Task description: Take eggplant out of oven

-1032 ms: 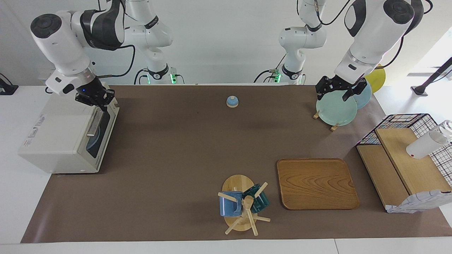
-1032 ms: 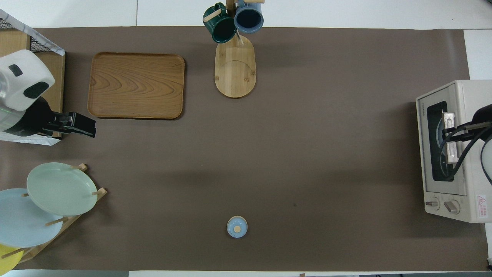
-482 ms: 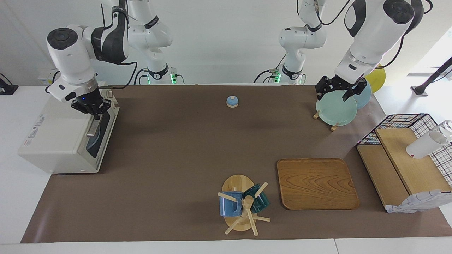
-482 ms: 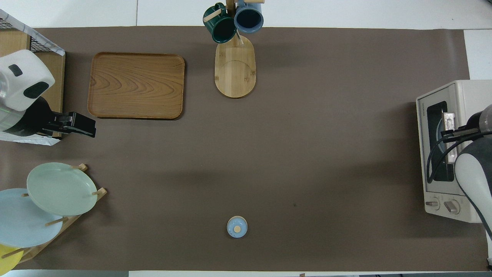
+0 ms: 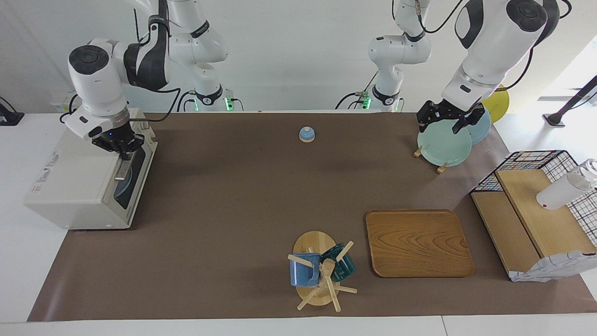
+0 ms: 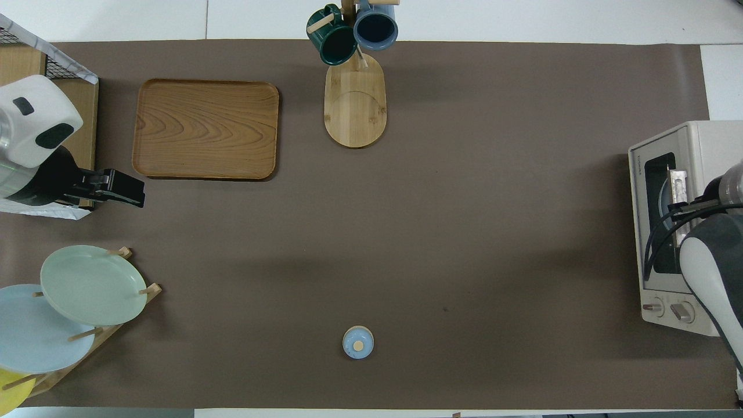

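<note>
We see the right hand, fingers pressed together, at the closed oven's door handle; the left hand, spread, waits over the plates.

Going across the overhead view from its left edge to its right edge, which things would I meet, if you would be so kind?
Plate rack → wooden tray → bell → oven.
</note>
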Motion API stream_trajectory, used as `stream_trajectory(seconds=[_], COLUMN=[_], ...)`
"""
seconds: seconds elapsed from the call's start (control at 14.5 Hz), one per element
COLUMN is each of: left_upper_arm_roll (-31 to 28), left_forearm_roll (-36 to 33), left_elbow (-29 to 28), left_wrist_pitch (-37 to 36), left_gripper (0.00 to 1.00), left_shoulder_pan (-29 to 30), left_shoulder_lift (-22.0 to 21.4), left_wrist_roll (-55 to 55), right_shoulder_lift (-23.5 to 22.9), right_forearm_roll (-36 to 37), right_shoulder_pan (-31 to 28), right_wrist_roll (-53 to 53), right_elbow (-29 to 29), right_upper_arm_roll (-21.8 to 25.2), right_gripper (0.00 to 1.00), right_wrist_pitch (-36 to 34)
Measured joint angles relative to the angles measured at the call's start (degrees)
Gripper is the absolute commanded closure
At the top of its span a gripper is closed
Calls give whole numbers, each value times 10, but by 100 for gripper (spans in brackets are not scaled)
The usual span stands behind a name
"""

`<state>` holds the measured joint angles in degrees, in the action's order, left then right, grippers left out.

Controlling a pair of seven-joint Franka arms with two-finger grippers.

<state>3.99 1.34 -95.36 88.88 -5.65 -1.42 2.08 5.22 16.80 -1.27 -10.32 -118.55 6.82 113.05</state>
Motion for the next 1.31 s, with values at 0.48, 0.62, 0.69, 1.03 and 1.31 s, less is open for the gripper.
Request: stream_trajectory(seconds=[0.48, 0.62, 0.69, 1.03, 1.31], left_upper_arm_roll=[0, 0, 0, 0, 0], left_forearm_roll=[0, 0, 0, 0, 0], left_elbow=[0, 0, 0, 0, 0], left_wrist_pitch=[0, 0, 0, 0, 0], left_gripper=[0, 0, 0, 0, 0], left_shoulder_pan=[0, 0, 0, 0, 0], left_shoulder_lift=[0, 0, 0, 0, 0], left_wrist_roll=[0, 0, 0, 0, 0], right_shoulder_lift=[-7, -10, -11, -19, -26], right_forearm_roll=[0, 0, 0, -17, -49], right_shoulder_pan=[1, 6, 15, 44, 60], right_wrist_roll=[0, 4, 13, 46, 63], right_elbow=[-5, -5, -6, -18, -52], right_upper_arm_roll=[-1, -4, -5, -14, -20], right_gripper=[100, 100, 100, 100, 100], right_wrist_pitch=[33, 44, 43, 54, 111])
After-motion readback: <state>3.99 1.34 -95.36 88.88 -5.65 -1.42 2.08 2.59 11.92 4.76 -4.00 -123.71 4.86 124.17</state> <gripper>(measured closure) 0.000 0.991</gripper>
